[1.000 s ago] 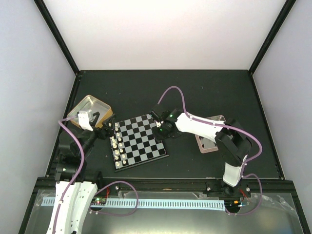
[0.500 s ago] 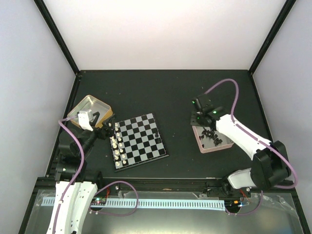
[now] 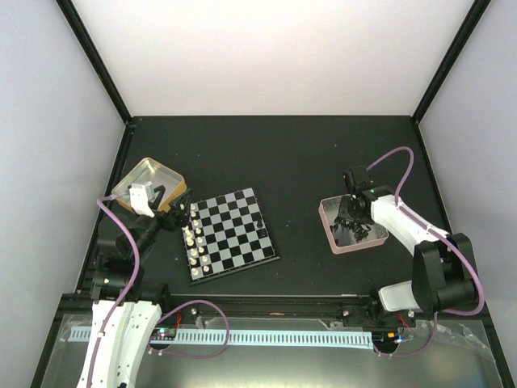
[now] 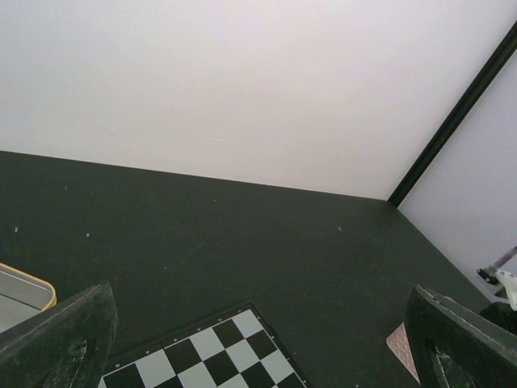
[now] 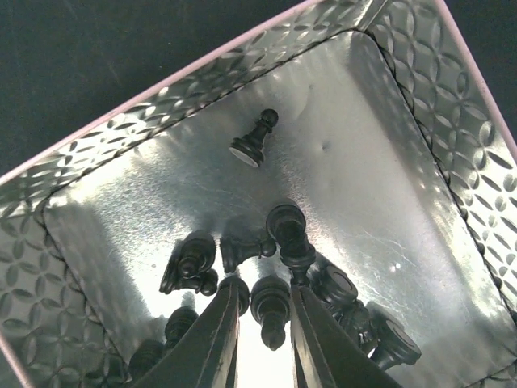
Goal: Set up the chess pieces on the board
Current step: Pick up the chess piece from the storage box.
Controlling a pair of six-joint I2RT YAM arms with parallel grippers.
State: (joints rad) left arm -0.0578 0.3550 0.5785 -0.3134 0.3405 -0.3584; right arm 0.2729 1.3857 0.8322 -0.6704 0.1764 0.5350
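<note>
1. You are looking into a booth with plain white walls [image 3: 275, 48], their corners edged by black frame posts [image 3: 93, 56].
2. The floor of the booth is a matte, dark charcoal table [image 3: 307, 162] with a few faint specks.
3. The small black-and-pale-grey checked chessboard [image 3: 234, 234] lies flat, left of the table's centre and turned slightly askew. In the left wrist view, only its far corner [image 4: 218, 356] shows.
4. A square gold tin [image 3: 145, 171] sits near the board's far-left corner. A square pink-rimmed tin with an embossed silver inside [image 3: 327, 222] sits well apart on the right.
5. Your left gripper [image 3: 174, 217] hovers at the board's left edge. Its fingers [image 4: 65, 331] are spread wide with nothing between them.
6. Your right gripper [image 5: 265, 299] is lowered into the pink-rimmed tin. Its fingers [image 5: 222, 339] are close together on either side of one glossy black piece [image 5: 271, 311]. You cannot tell whether they actually pinch it.
7. Cream-white chess pieces [image 3: 192, 238] stand in the columns along the board's left edge, and one black figure [image 3: 258, 217] stands at its right edge.
8. The other black pieces [image 5: 291, 234] lie tumbled in the tin around the fingers, and a lone pawn [image 5: 254, 141] lies apart from them.
</note>
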